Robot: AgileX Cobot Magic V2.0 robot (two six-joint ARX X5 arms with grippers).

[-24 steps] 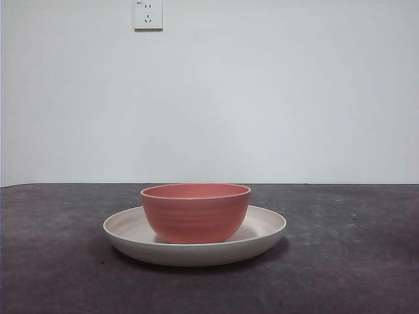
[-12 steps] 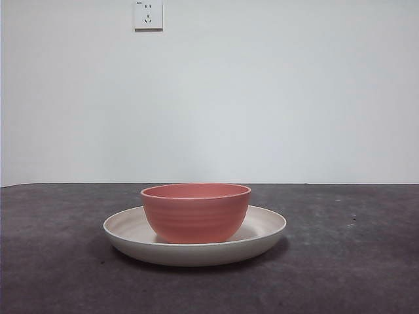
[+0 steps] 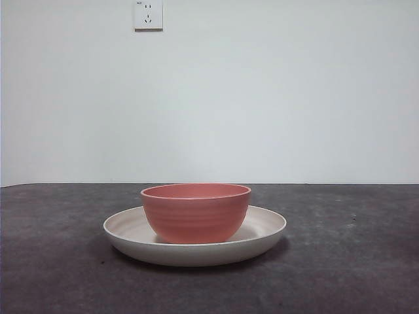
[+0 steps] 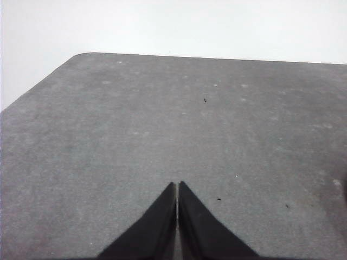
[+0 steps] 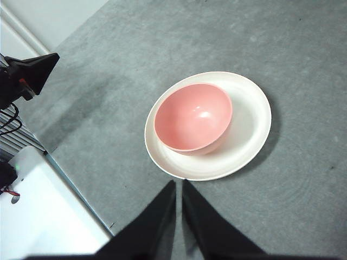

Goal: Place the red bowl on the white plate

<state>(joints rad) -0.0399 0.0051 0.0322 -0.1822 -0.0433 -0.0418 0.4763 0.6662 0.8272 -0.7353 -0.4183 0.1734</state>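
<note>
The red bowl (image 3: 196,212) sits upright on the white plate (image 3: 265,230), off-centre, on the grey desk (image 3: 353,261). A wall socket (image 3: 148,14) is behind. The right gripper (image 5: 178,184) hangs away from the plate, jaws pressed together; the left gripper (image 4: 177,185), likewise closed, faces bare desk.

1. Bare worktop (image 3: 353,261) is seen on every side of the white plate (image 3: 131,230).
2. The plate's middle is taken up by the red bowl (image 3: 196,212).
3. Above the bowl, open space is seen.
</note>
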